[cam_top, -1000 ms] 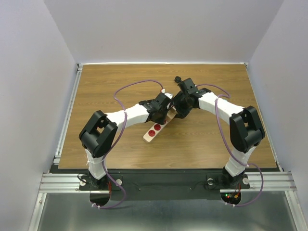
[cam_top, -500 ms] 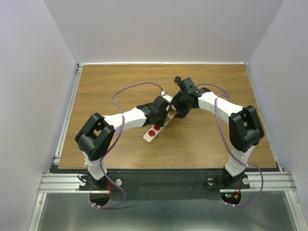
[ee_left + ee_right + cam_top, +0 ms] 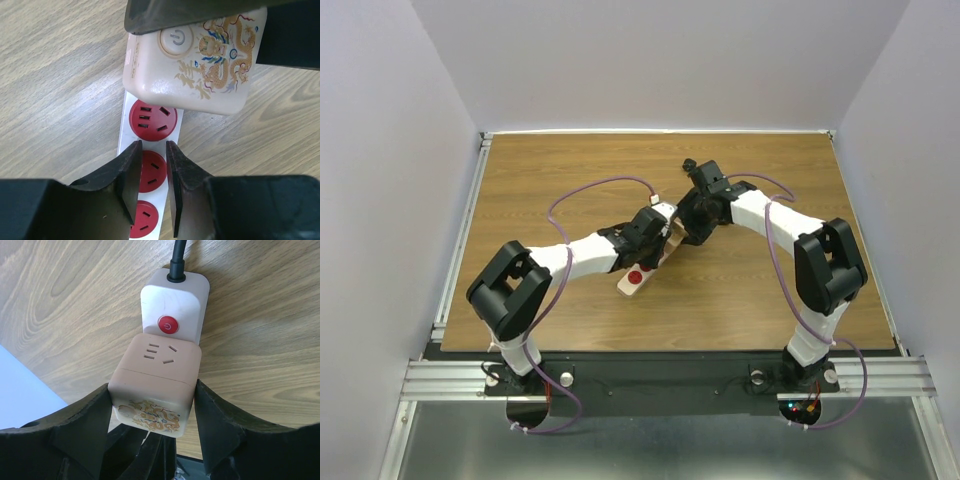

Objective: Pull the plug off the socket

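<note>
The socket, a narrow beige power strip (image 3: 632, 283) with red outlets, lies mid-table at a slant. The plug, a beige cube (image 3: 155, 385) with a gold dragon print, sits on the strip beside its red power button (image 3: 168, 325). My right gripper (image 3: 152, 390) is shut on the cube's two sides. My left gripper (image 3: 153, 145) is over the strip's (image 3: 176, 134) red outlets just below the cube (image 3: 200, 65), fingers (image 3: 131, 170) nearly together and holding nothing. In the top view both grippers meet at the cube (image 3: 672, 238).
The strip's black cord (image 3: 177, 260) leaves its far end towards the back of the table. Purple arm cables (image 3: 590, 187) loop over the wooden table (image 3: 540, 170). Grey walls stand on three sides; a metal rail (image 3: 460, 230) runs along the left edge.
My left arm has swung its elbow left and down, and its gripper has slid along the strip away from the cube, covering more outlets. The right gripper has stayed on the cube.
</note>
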Robot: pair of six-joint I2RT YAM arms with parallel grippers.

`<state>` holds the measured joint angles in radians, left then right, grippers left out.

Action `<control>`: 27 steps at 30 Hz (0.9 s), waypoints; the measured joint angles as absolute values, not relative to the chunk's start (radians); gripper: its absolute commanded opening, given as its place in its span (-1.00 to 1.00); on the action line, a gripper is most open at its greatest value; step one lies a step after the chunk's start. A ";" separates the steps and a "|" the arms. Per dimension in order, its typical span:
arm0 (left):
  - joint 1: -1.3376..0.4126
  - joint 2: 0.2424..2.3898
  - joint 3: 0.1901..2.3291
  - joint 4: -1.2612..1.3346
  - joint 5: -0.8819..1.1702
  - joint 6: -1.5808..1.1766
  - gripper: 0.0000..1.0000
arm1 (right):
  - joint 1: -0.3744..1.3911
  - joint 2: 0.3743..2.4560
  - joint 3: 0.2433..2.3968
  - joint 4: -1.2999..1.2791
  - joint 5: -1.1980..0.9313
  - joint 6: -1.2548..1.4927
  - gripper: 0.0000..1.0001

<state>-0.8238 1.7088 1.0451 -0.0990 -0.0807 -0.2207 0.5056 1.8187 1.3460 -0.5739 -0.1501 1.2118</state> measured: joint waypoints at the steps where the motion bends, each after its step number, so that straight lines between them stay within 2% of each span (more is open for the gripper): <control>1: -0.824 1.706 1.037 -0.087 -0.081 -0.220 -0.28 | 0.506 1.819 1.347 -0.574 -0.151 1.212 0.07; 4: -0.823 1.699 0.998 -0.029 -0.084 -0.220 -0.33 | 0.506 1.821 1.349 -0.575 -0.152 1.211 0.00; 6: -0.822 1.700 0.984 0.006 -0.079 -0.223 -0.35 | 0.506 1.824 1.354 -0.578 -0.153 1.211 -0.21; 8: -0.822 1.702 0.976 0.023 -0.076 -0.230 -0.48 | 0.506 1.827 1.359 -0.582 -0.154 1.210 -0.54; 9: -0.817 1.705 0.970 0.030 -0.076 -0.232 -0.64 | 0.506 1.827 1.360 -0.583 -0.155 1.209 -0.91; 10: -0.815 1.710 0.969 0.031 -0.075 -0.235 -0.76 | 0.506 1.827 1.361 -0.584 -0.156 1.208 -0.99; 12: -0.803 1.723 0.971 0.025 -0.060 -0.246 -1.00 | 0.505 1.827 1.361 -0.584 -0.156 1.208 -0.99; 27: -0.784 1.774 1.059 -0.085 -0.010 -0.253 -1.00 | 0.504 1.846 1.403 -0.629 -0.162 1.204 -0.99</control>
